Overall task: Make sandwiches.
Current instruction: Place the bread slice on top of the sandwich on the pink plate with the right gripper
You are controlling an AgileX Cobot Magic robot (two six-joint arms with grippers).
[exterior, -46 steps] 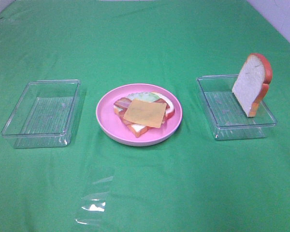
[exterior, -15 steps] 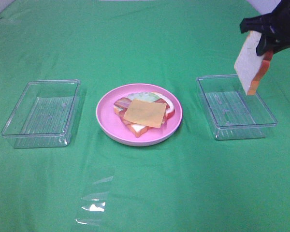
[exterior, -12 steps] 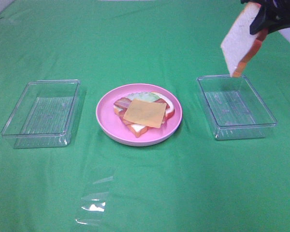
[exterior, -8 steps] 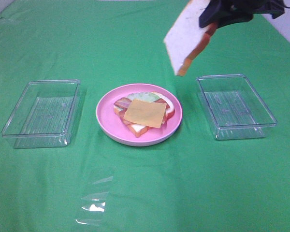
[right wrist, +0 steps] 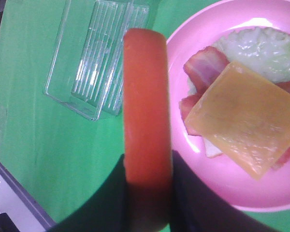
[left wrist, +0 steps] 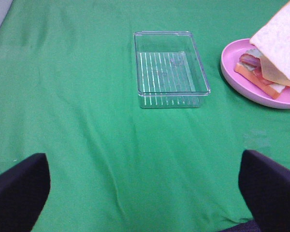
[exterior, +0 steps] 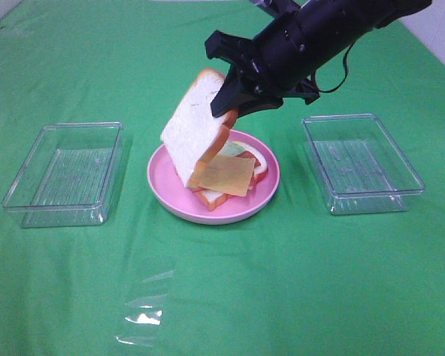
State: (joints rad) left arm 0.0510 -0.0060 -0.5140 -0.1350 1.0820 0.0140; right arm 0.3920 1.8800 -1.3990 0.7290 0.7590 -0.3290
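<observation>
White bread slice (exterior: 196, 126) with orange-brown crust is held tilted above the near-left part of the pink plate (exterior: 163, 185), clamped at its upper edge by the right gripper (exterior: 233, 93). Yellow cheese (exterior: 224, 173) is seen topping bacon (right wrist: 205, 65), lettuce (right wrist: 261, 50) and the lower slice on that plate. Left gripper (left wrist: 145, 193) fingers are spread apart over the green table (exterior: 282, 282), beside the left clear tray (left wrist: 169, 67).

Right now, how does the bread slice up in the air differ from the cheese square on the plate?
The bread slice is white with an orange-brown crust, thick, tilted steeply and gripped by the right pincer. The cheese square is yellow, thin and lies flat atop the stack on the pink plate. Both are sandwich parts.
</observation>
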